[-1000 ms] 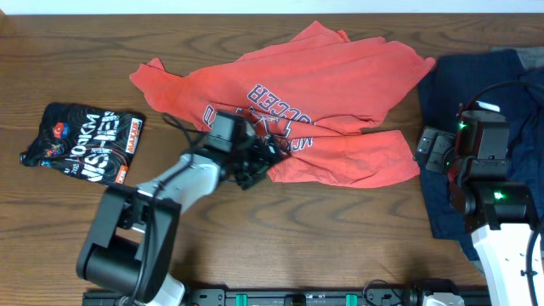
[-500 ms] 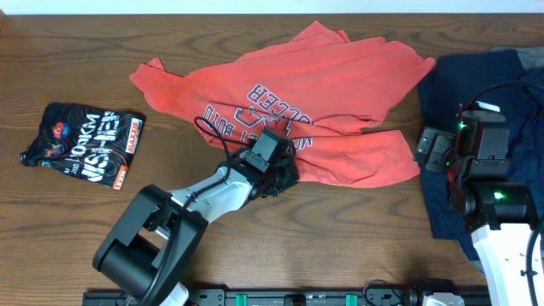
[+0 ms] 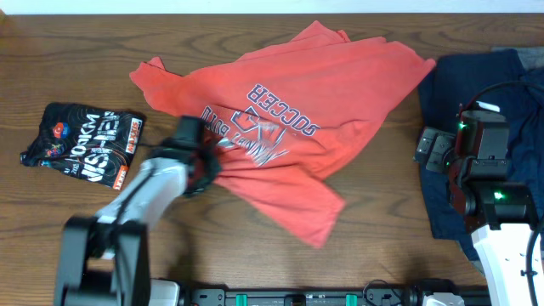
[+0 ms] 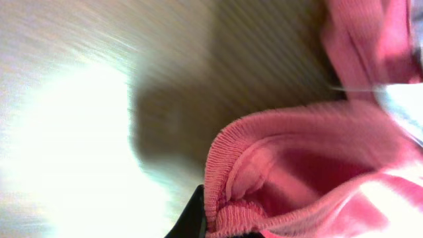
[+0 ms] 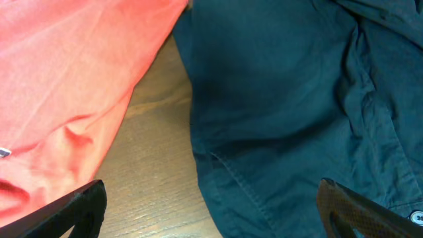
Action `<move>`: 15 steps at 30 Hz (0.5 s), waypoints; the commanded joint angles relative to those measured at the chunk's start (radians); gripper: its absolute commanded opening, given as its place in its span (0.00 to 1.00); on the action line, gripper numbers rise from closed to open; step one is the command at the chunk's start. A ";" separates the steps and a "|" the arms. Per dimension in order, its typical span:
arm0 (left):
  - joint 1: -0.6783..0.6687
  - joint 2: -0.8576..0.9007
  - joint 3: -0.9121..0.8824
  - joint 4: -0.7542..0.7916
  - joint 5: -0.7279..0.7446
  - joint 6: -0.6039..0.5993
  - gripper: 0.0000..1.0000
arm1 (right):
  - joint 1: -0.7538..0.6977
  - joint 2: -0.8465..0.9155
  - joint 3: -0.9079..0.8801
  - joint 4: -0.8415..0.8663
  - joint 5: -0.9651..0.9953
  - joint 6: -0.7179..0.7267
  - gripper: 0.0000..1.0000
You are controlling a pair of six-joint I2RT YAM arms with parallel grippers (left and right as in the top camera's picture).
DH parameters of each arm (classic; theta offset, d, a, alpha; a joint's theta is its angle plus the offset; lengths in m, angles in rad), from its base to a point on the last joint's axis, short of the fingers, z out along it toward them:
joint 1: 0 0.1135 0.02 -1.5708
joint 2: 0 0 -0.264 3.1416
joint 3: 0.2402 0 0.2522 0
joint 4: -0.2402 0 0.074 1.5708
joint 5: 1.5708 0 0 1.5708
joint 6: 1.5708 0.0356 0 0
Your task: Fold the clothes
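1. The coral-red T-shirt (image 3: 340, 85) lies crumpled across the middle of the wooden table (image 3: 68, 51). One flap trails toward the near edge.
2. Its navy-and-white chest lettering (image 3: 280, 109) is upside down in the overhead view. "SOCCER" is legible; the curved line beside it is too creased to read.
3. The black graphic-print shirt (image 3: 81, 144) sits folded at the left, apart from the red one. Its white lettering is upside down and I cannot read it reliably.
4. The dark navy garment (image 3: 450, 85) is spread at the right, under the right arm. I cannot tell whether it is one piece or more.
5. That makes three groups of clothing: one red, one black, one navy.
6. The left gripper (image 3: 202, 160) is clamped on the red shirt's left edge; the left wrist view shows ribbed red hem bunched at its finger.
7. The right gripper (image 5: 211, 221) hovers over the navy cloth with its jaws wide apart, holding nothing.
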 commanded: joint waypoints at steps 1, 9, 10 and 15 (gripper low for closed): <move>0.129 -0.102 -0.003 -0.027 -0.056 0.051 0.06 | -0.009 -0.004 0.010 0.000 0.014 -0.007 0.99; 0.195 -0.148 -0.004 -0.144 0.264 0.137 0.98 | -0.008 -0.004 0.010 0.002 0.014 -0.006 0.99; 0.179 -0.141 -0.004 -0.184 0.282 0.137 0.98 | -0.008 -0.004 0.010 0.002 0.014 -0.006 0.99; 0.077 -0.127 -0.038 -0.241 0.288 0.106 0.98 | -0.008 -0.002 0.010 0.003 0.014 -0.006 0.99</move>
